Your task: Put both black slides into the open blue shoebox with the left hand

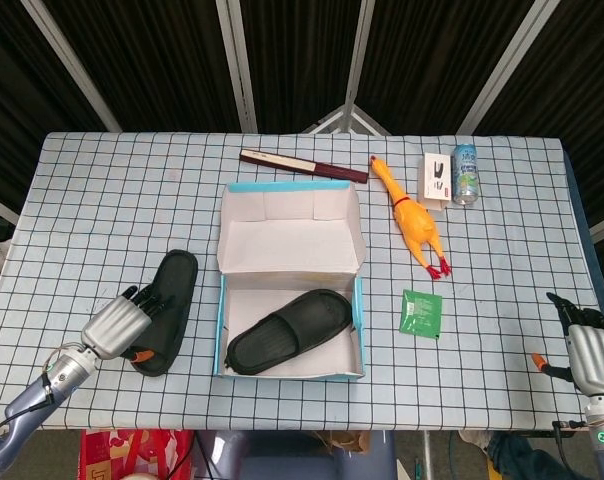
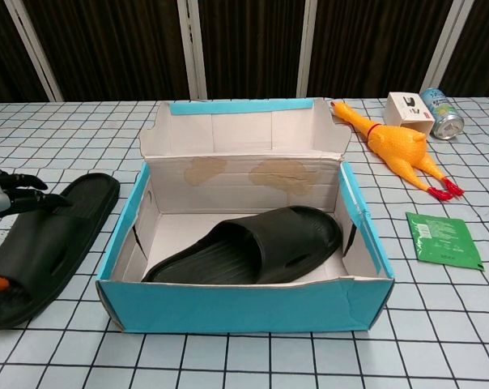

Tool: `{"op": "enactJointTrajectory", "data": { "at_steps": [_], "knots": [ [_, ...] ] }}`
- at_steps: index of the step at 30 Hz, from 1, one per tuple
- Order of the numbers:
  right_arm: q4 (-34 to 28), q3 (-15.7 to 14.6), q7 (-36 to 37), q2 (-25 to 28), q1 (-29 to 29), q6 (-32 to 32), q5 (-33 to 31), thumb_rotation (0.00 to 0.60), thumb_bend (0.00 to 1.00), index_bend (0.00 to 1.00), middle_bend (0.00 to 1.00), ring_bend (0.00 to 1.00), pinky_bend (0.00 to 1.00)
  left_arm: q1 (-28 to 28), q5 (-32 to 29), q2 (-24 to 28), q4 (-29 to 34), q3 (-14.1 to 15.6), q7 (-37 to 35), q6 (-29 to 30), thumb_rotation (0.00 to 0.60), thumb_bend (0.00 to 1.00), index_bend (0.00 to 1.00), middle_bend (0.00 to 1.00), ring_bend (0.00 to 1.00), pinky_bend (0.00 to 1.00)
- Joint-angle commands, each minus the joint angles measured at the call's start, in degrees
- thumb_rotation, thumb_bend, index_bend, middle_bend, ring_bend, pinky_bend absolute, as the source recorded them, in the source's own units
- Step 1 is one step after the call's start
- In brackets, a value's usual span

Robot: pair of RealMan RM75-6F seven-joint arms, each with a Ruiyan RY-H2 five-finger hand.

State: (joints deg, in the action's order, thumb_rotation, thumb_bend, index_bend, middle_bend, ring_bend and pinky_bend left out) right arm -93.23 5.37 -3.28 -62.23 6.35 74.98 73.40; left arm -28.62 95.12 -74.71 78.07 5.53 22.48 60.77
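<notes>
The open blue shoebox (image 1: 359, 318) (image 2: 244, 306) stands mid-table with its lid folded back. One black slide (image 1: 288, 331) (image 2: 248, 248) lies inside it, slanted across the floor. The other black slide (image 1: 174, 291) (image 2: 65, 220) lies on the table left of the box. My left hand (image 1: 115, 325) (image 2: 8, 194) is at that slide's near left side. Its dark fingers (image 2: 34, 200) spread over the strap, and an orange thumb tip shows by the heel. It holds nothing. My right hand (image 1: 588, 350) hangs off the front right table edge with nothing in it.
A yellow rubber chicken (image 1: 410, 216) (image 2: 394, 148), a green packet (image 1: 421, 313) (image 2: 444, 240), a white box (image 1: 437, 180), a can (image 1: 465, 173) and a dark red flat case (image 1: 302, 165) lie right of and behind the box. The table's front edge runs close to the left hand.
</notes>
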Motion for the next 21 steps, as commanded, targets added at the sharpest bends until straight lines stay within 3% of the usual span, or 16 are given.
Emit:
{"op": "enactJointTrajectory", "data": {
  "at_steps": [1, 6, 12, 21],
  "knots": [
    [-0.1, 0.0, 0.0, 0.0, 0.0, 0.1, 0.1, 0.600, 0.23, 0.13, 0.19, 0.24, 0.15, 0.0, -0.4, 0.0, 0.3, -0.1, 0.4, -0.3, 0.316, 0.27, 0.04, 0.22, 0.10, 0.25],
    [-0.1, -0.1, -0.1, 0.1, 0.0, 0.0, 0.0, 0.600, 0.23, 0.13, 0.19, 0.24, 0.15, 0.0, -0.6, -0.2, 0.4, -0.1, 0.1, -0.3, 0.321, 0.37, 0.08, 0.28, 0.10, 0.25],
    [-0.2, -0.1, -0.3, 0.1, 0.1, -0.2, 0.0, 0.600, 0.23, 0.13, 0.19, 0.24, 0.15, 0.2, -0.8, -0.1, 0.3, -0.2, -0.2, 0.2, 0.395, 0.45, 0.12, 0.33, 0.10, 0.25],
    [-0.4, -0.2, -0.4, 0.1, 0.1, -0.3, -0.2, 0.600, 0.23, 0.13, 0.19, 0.24, 0.15, 0.5, -0.8, 1.0, 1.1, -0.4, -0.1, 1.5, 0.576, 0.52, 0.16, 0.39, 0.12, 0.25]
  ]
}}
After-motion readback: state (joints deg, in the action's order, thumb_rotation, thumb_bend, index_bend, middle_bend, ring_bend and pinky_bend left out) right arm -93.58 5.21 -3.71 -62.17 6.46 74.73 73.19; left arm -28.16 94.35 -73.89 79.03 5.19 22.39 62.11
